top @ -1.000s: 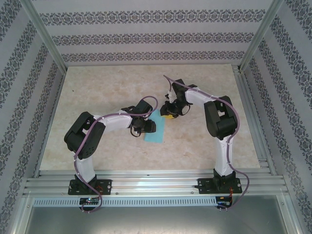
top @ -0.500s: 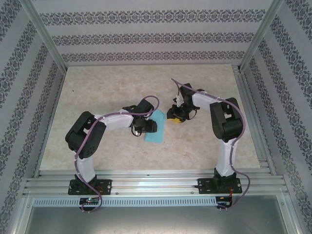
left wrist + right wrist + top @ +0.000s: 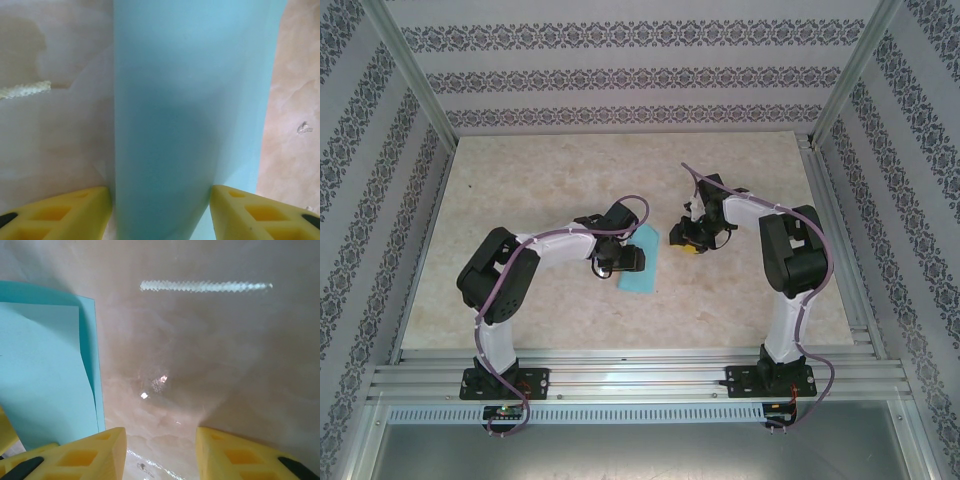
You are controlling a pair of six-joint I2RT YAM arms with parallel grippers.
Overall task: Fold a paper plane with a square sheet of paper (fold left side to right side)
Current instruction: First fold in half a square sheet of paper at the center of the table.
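Note:
The square sheet of paper [image 3: 644, 270] is light blue and lies mid-table as a folded upright strip, not as a paper plane. My left gripper [image 3: 622, 260] sits at the strip's left edge. In the left wrist view the paper [image 3: 190, 115] rises as a curved flap between the two yellow fingers [image 3: 60, 212]. The left gripper [image 3: 160, 192] has its jaws wide apart, and the flap's edges reach both. My right gripper [image 3: 687, 240] hangs open just right of the sheet. The right gripper [image 3: 160, 435] has bare table between its fingers, with the doubled paper [image 3: 45, 370] at the left.
The marble-look table [image 3: 540, 180] has patterned walls on three sides. Aluminium posts stand at its corners and a rail [image 3: 640, 375] runs along the near edge by the arm bases. A glare streak [image 3: 205, 286] lies on the table ahead of the right gripper.
The right gripper has drawn back to the right, away from the paper, and its elbow has swung outward. The left gripper has stayed at the sheet.

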